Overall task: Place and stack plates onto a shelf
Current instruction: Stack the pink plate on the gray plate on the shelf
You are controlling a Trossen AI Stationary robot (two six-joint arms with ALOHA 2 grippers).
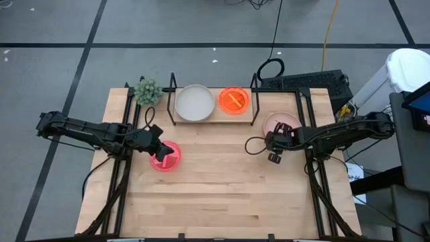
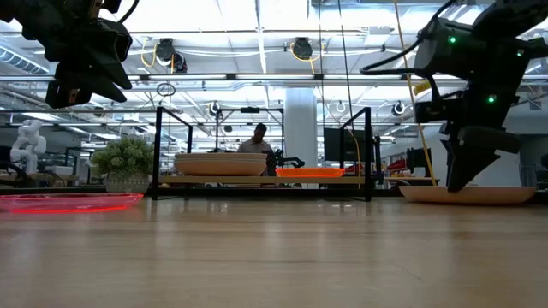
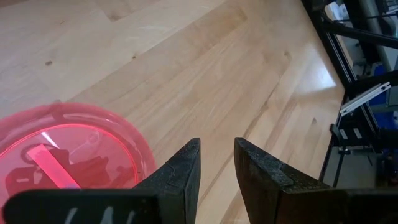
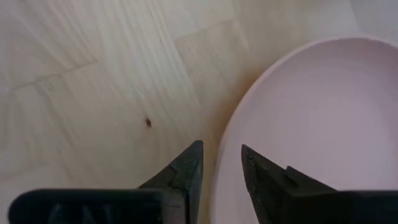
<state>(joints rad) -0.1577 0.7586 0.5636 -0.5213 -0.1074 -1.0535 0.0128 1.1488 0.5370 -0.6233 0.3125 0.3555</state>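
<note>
A translucent neon pink plate (image 1: 166, 157) (image 2: 68, 202) (image 3: 68, 155) lies flat on the table. My left gripper (image 1: 159, 150) (image 3: 216, 163) hovers well above its edge with the fingers slightly open. A pale pink plate (image 1: 282, 125) (image 2: 471, 194) (image 4: 311, 124) lies near the table's right edge. My right gripper (image 1: 274, 145) (image 4: 221, 167) points down at its near rim (image 4: 219, 149), open, one finger inside the rim and one outside. The shelf (image 1: 213, 121) (image 2: 265, 180) at the far edge carries a cream plate (image 1: 195, 103) (image 2: 221, 162) and an orange plate (image 1: 234, 100) (image 2: 310, 173).
A small potted plant (image 1: 147, 91) (image 2: 127, 164) stands left of the shelf. A black cable loop (image 1: 254, 144) lies beside my right gripper. A keyboard (image 1: 316, 82) sits beyond the far right corner. A person (image 2: 257, 137) is far behind the table. Bare wood stretches across the near half.
</note>
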